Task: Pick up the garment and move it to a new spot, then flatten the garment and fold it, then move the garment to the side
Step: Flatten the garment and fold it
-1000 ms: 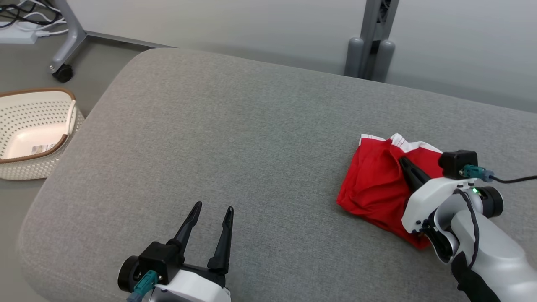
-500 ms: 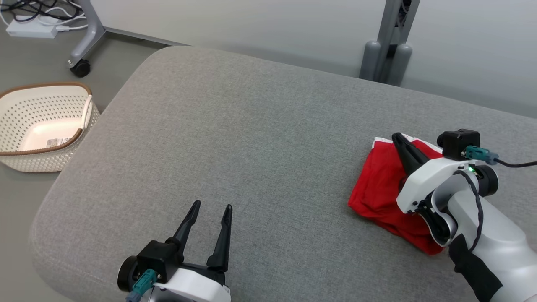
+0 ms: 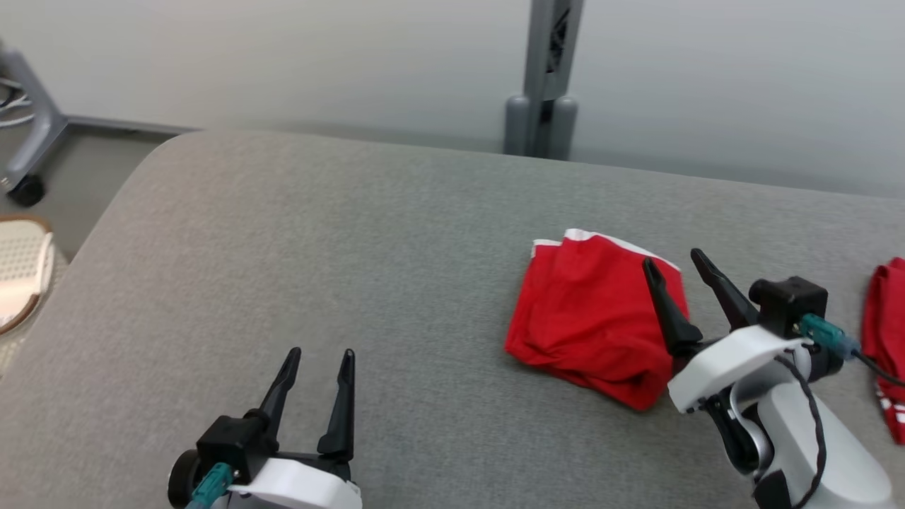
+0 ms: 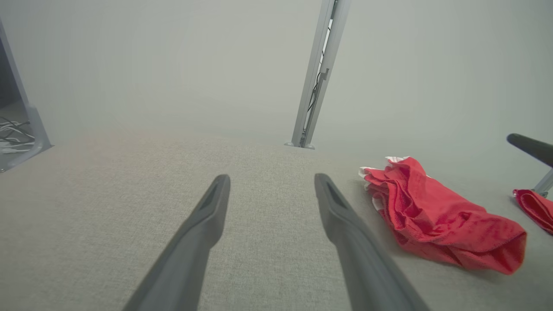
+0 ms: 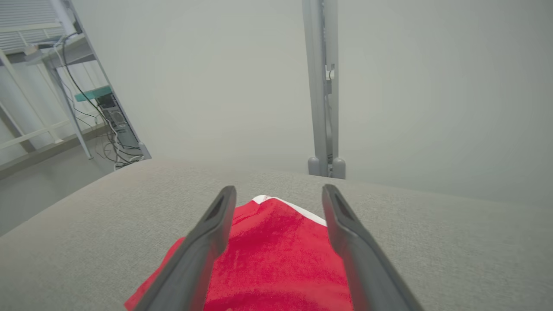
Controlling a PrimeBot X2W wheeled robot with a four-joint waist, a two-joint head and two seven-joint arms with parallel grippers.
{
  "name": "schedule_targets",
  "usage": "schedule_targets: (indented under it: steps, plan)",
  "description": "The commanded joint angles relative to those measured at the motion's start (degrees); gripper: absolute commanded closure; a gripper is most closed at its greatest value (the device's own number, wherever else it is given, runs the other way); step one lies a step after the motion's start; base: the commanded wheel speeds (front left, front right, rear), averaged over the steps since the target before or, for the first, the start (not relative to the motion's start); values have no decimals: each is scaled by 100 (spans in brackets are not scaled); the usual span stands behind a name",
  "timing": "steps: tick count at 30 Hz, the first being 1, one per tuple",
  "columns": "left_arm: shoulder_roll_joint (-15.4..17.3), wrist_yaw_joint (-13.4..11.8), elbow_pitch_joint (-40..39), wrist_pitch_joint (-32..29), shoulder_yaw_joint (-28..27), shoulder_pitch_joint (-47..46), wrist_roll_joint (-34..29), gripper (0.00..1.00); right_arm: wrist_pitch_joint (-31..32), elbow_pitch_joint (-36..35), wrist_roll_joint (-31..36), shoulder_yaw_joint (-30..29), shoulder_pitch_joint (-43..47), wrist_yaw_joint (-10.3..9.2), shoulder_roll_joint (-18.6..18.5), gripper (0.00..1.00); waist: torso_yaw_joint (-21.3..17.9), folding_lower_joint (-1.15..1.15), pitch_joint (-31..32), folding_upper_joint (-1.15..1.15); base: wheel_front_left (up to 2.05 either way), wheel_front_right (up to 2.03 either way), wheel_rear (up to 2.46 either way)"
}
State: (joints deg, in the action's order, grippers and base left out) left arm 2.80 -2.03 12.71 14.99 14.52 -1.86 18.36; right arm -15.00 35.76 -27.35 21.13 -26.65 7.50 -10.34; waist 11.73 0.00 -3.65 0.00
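Note:
The garment (image 3: 587, 318) is a folded red bundle with a white-trimmed edge, lying on the grey cushioned surface (image 3: 353, 247) right of centre. My right gripper (image 3: 672, 259) stands open just above its right edge, with nothing between the fingers. In the right wrist view the garment (image 5: 276, 250) lies under and between the spread fingers of the right gripper (image 5: 278, 190). At the lower left, well clear of the cloth, my left gripper (image 3: 319, 352) is open and empty. From the left wrist, the garment (image 4: 432, 216) lies to the right of the left gripper (image 4: 271, 177).
A second red cloth (image 3: 884, 325) with white marks lies at the right edge and also shows in the left wrist view (image 4: 533, 205). A perforated white basket (image 3: 21, 283) sits on the floor at the left. A grey post (image 3: 541, 85) rises behind the surface.
My right gripper has opened and lifted off the garment, which still rests on the surface. The head camera has swung to the right. The left gripper has stayed open.

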Motion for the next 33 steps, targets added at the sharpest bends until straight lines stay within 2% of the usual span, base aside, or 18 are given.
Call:
schedule_targets:
  steps: [1,8,13,21,33]
  plan:
    - [24,-15,0,21,-68,39,45,0,-26,-127,132,-108,163,-3,36,0,-272,0,173,0,0,0,0]
    - [49,-49,-2,21,-352,147,60,0,-28,-1017,1097,-811,983,-3,323,0,-764,0,356,0,0,0,0]
    - [75,33,-23,21,-418,219,-43,0,-28,-1570,1474,-1133,1571,-3,462,0,-980,0,455,0,0,0,0]
    - [60,71,-77,21,-514,422,-176,0,-28,-2148,1621,-1471,2366,-3,622,0,-1195,0,624,0,0,0,0]
    - [36,188,-286,21,-585,792,-521,0,-28,-2449,1717,-1641,3129,-3,709,0,-1157,0,826,0,0,0,0]
